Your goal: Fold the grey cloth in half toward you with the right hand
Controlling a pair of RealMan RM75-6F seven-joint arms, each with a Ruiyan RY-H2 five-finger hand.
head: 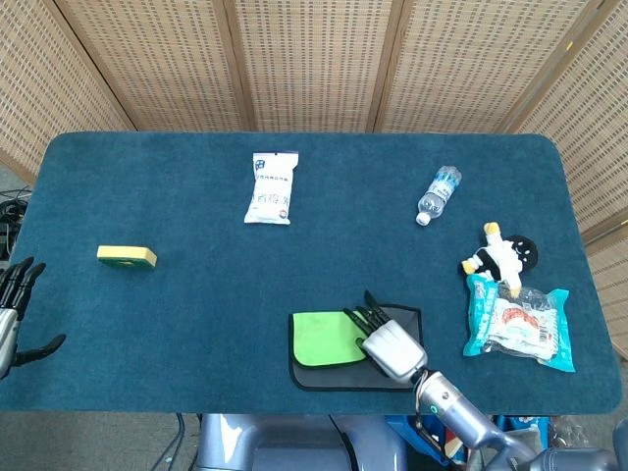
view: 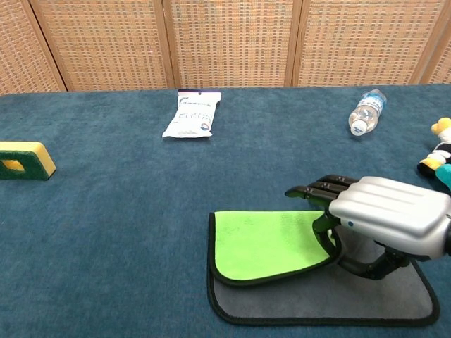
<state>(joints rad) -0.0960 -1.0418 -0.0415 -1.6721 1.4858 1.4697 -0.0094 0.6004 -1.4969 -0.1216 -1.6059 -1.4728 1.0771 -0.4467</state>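
The grey cloth (view: 338, 299) (head: 329, 376) lies at the table's near edge, partly folded, its bright green underside (view: 264, 243) (head: 320, 339) turned up over the left part. My right hand (view: 384, 211) (head: 391, 345) grips the folded-over edge at the flap's right end, fingers stretched over it, thumb hidden beneath. The flap covers most of the left half of the grey layer; a grey strip shows along the near and right sides. My left hand (head: 12, 314) hangs off the table's left edge, fingers spread, holding nothing.
A white packet (view: 192, 113) lies at the back centre, a water bottle (view: 366, 111) at the back right. A yellow-green sponge (view: 21, 159) sits far left. A plush toy (head: 502, 253) and a snack bag (head: 518, 326) lie at the right.
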